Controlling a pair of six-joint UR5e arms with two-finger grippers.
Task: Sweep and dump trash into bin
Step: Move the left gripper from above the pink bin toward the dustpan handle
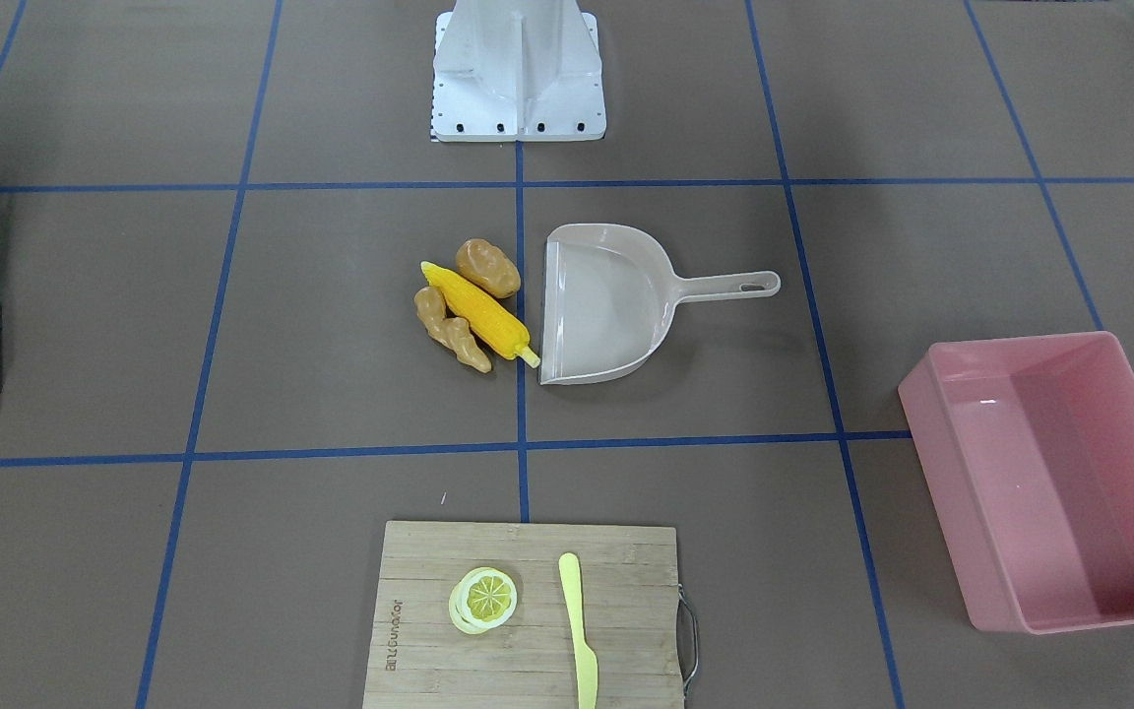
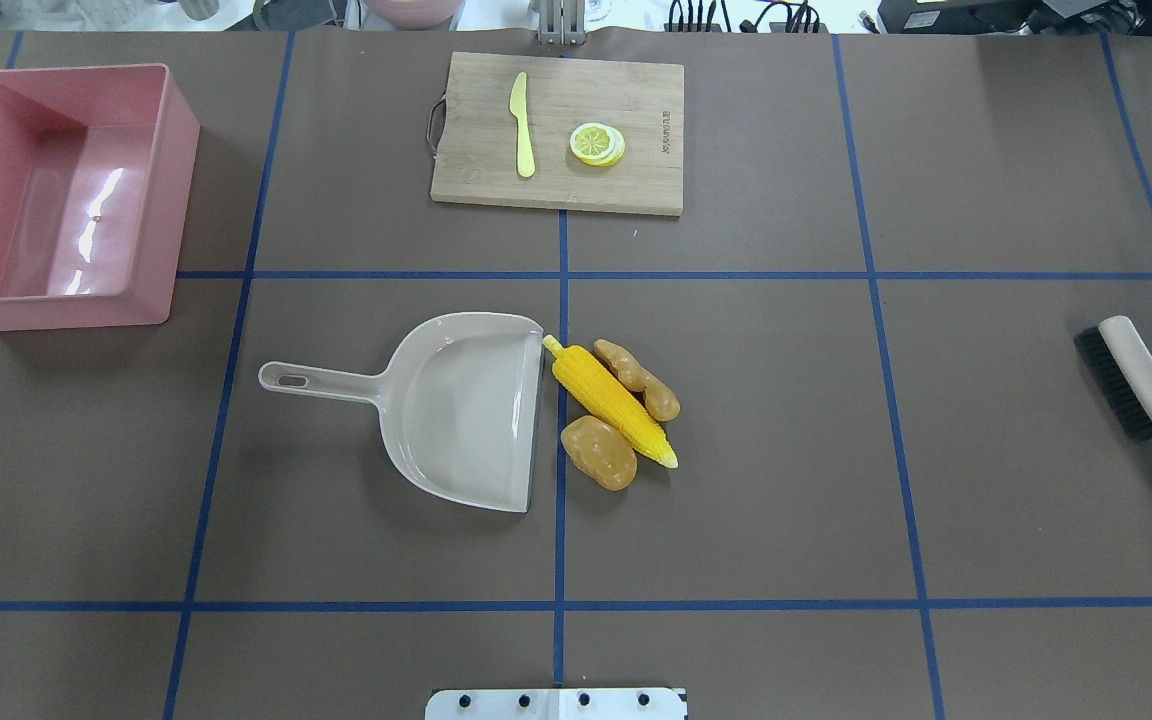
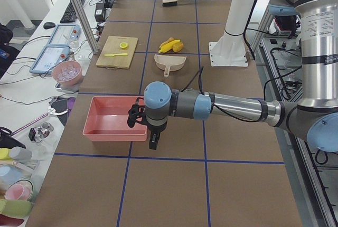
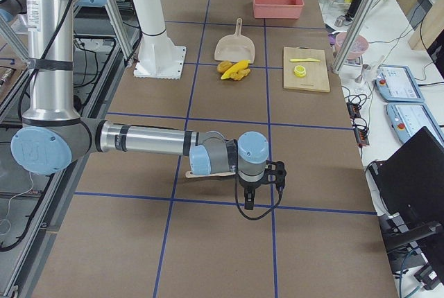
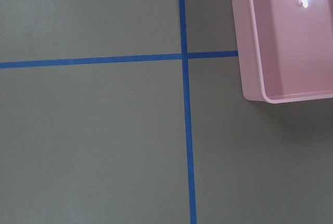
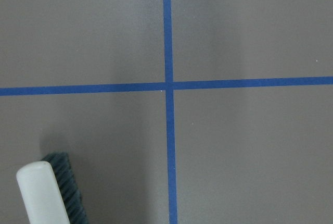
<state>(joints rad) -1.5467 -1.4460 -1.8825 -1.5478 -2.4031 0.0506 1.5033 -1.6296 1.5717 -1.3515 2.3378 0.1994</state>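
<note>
Nearest me: my base plate (image 2: 556,703) at the table's near edge.

Mid-table, 3 trash items in 1 tight cluster on the table. The potato (image 2: 598,452) is nearest, the corn cob (image 2: 611,400) lies diagonally beyond it, and the ginger root (image 2: 638,380) lies along the cob's far-right side. The cob touches both. The dustpan (image 2: 466,410) lies flat just left of them, open lip towards the cluster and handle pointing left. The cob's far tip is just beside the lip's far corner.

Same row, right end: the brush (image 2: 1136,385) lies on the table, bristles to the left. My right gripper (image 4: 248,201) hangs above the table near it, nothing seen in it. Its jaws are wide open.

Farther, left end: the pink bin (image 2: 171,200) is upright and well apart from the trash. My left gripper (image 3: 153,143) hangs above the table just beside 1 of its corners. Jaw state: wide open too.

Farthest, centre: a cutting board (image 2: 556,170) carrying a yellow knife (image 2: 522,125) on the left and lemon slices (image 2: 597,143) on the right, apart from each other.
</note>
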